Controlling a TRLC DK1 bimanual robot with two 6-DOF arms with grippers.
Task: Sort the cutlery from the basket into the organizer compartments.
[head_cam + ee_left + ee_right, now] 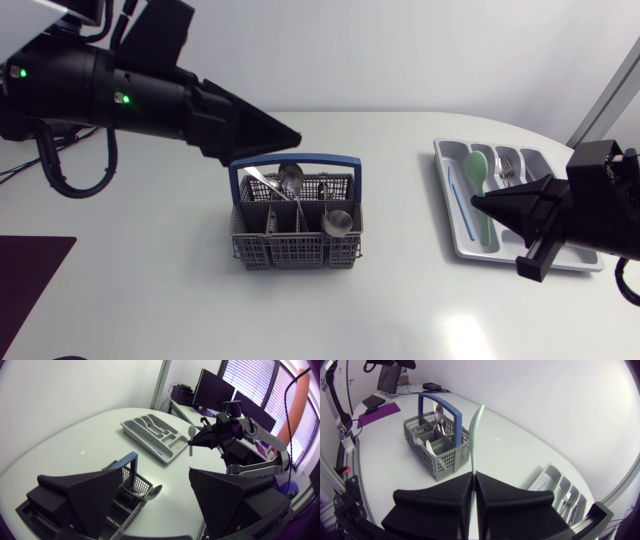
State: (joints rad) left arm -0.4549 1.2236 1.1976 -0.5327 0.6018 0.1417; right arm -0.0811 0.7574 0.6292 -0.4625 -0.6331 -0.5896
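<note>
Right gripper: fingers pressed together on the handle of a pale green spoon, which stands up out of the pinch and curves slightly toward its free end. In the head view the spoon overlaps one of the long compartments of the grey organizer. The left wrist view shows it held clear of the tray in the air, so I judge it carried and not yet laid down; whether it is squarely over that slot I cannot tell. Left gripper: fingers spread wide with nothing between them, hanging just above the grey basket near its blue handle. The basket stands mid-table, well apart from the organizer, with several metal spoons upright in its cells. Metal forks lie in a neighbouring compartment of the organizer.

Handling assessment: the green spoon looks like plastic, so I expect it to be light and smooth, with some flex along the slim handle. A narrow pinch on such a handle may let it pivot or slide, and the long free end gives it leverage to swing. I would have it lowered level and close to the compartment floor before release, so that it does not bounce out. The metal pieces in the basket should be heavier, stiff and slippery. My advice is to take each by the shank just below the bowl, across its flat faces, where it stands proud of the basket wall.
</note>
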